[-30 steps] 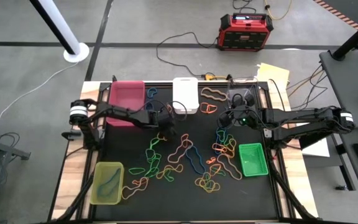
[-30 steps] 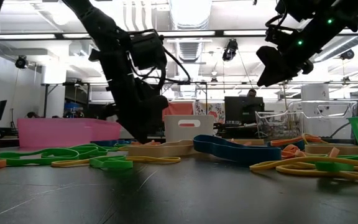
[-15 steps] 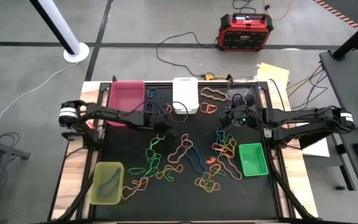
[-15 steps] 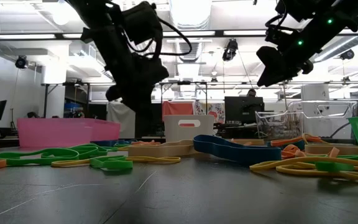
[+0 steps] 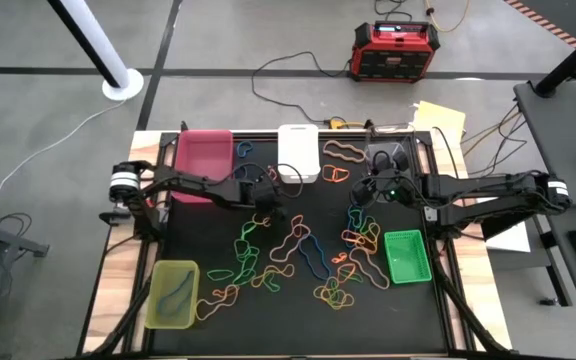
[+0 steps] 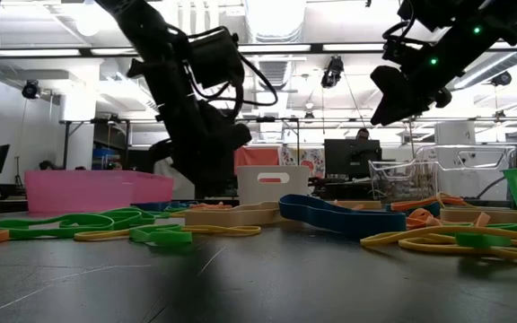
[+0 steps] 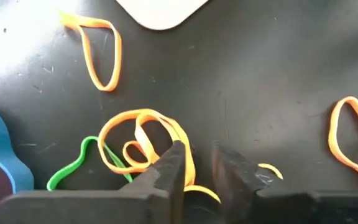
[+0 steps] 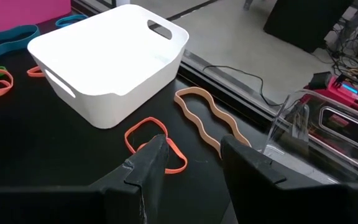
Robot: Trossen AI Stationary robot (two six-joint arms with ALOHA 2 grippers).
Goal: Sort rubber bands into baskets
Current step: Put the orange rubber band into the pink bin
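Left gripper (image 5: 271, 208) hangs low over the black mat (image 5: 208, 235), just in front of the white basket (image 5: 298, 152), fingers (image 7: 166, 171) slightly parted with a narrow gap between them and nothing clamped in it. From its wrist camera, an orange rubber band (image 7: 143, 143) lies coiled on the mat right at one fingertip, tangled with a green band (image 7: 73, 168); a second orange loop (image 7: 98, 53) lies farther off toward the white basket's corner.

Right gripper (image 5: 361, 192) hovers well above the mat, to the right of the white basket, its fingers (image 8: 148, 165) open and empty. Beyond them lie a small orange band (image 8: 154, 142) and a wavy tan band (image 8: 205, 121) whose long axis runs away from the white basket.

A few rubber bands lie between the white basket and the left gripper, and around to the pink basket (image 5: 204, 152) on its left. Most of the rubber bands (image 5: 308, 255) are heaped in the middle of the mat, farther from the white basket, between the yellow-green basket (image 5: 173, 294) and the bright green basket (image 5: 407, 256).
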